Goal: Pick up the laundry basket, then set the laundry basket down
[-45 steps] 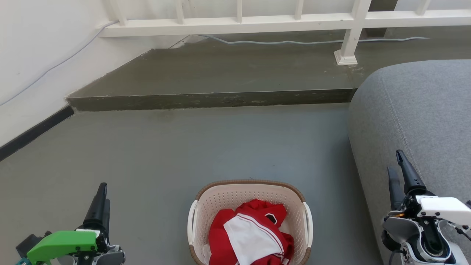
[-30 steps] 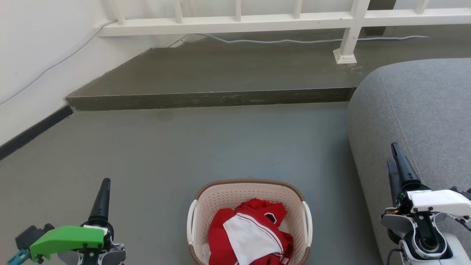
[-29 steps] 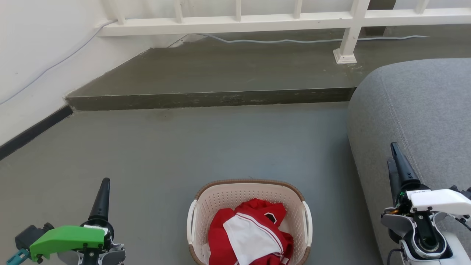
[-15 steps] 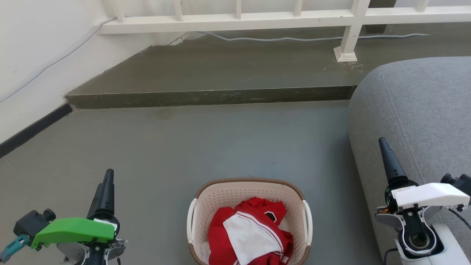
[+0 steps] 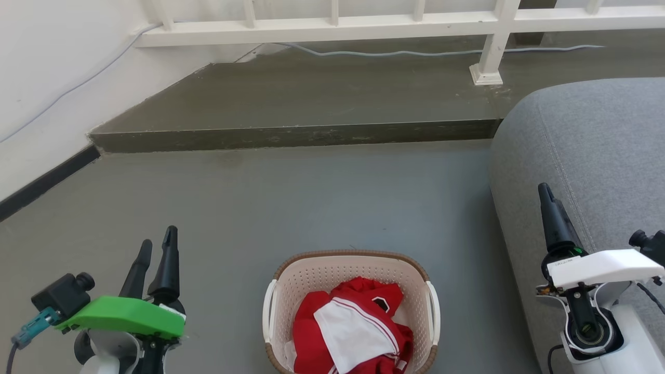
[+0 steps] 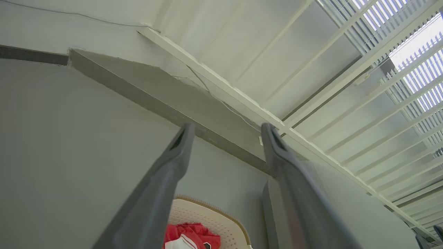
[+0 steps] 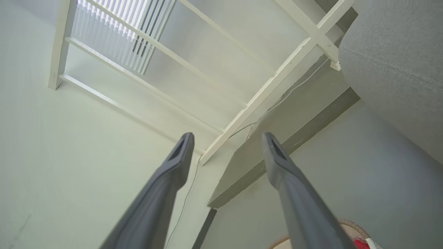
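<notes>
The laundry basket stands on the grey floor at the bottom centre of the head view, cream with a brown rim and white side handles. Red and white clothes lie in it. My left gripper hovers open to the basket's left, apart from it, fingers pointing away from me. My right gripper is raised to the basket's right, beside the sofa, seen edge-on. In the left wrist view the left gripper is open and empty, with the basket low between the fingers. The right gripper is open and empty; the basket's rim peeks in at the bottom right.
A grey sofa fills the right side, close to my right arm. Ahead, a raised step crosses the floor, with a white railing and its post foot on it. A white wall runs along the left.
Both grippers have moved up and forward in the head view. The left wrist has turned, so both its fingers now show apart. The basket has stayed where it was.
</notes>
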Controlling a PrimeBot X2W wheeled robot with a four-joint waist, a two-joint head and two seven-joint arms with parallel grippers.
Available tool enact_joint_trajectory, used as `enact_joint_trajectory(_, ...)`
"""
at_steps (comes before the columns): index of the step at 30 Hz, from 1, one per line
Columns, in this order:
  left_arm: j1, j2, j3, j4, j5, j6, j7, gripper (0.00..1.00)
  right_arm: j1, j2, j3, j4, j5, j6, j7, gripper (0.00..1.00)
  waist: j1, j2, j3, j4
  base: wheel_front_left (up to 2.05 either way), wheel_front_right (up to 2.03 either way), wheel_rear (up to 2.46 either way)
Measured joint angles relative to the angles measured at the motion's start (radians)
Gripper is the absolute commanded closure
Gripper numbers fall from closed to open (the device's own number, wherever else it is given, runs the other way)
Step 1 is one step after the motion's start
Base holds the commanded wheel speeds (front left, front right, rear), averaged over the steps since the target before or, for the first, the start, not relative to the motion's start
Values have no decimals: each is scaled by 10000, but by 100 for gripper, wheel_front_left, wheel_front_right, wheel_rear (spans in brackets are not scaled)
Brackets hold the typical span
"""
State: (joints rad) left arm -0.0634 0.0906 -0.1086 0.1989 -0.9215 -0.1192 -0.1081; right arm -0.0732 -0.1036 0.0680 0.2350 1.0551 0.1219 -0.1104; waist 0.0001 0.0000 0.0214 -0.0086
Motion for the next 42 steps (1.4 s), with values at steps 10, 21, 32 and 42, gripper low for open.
enact_joint_trajectory(10,-3,222,-249,-251,2284,-10,-355,0,-21,-121,88,-56,-1864,-2,-336,0,0,0,39,4,0,0,0)
enact_joint_trajectory(21,-3,115,-291,-464,4109,-8,-734,0,-99,-65,385,-36,-3632,-15,-685,0,0,0,61,8,0,0,0)
enact_joint_trajectory(32,-4,-59,-401,-587,5916,-10,-1145,0,-230,12,430,35,-5465,-192,-1112,0,0,0,93,-55,0,0,0)
enact_joint_trajectory(42,-4,-117,-491,-754,7053,-40,-1407,0,-261,75,462,107,-6552,-192,-1402,0,0,0,105,-68,0,0,0)
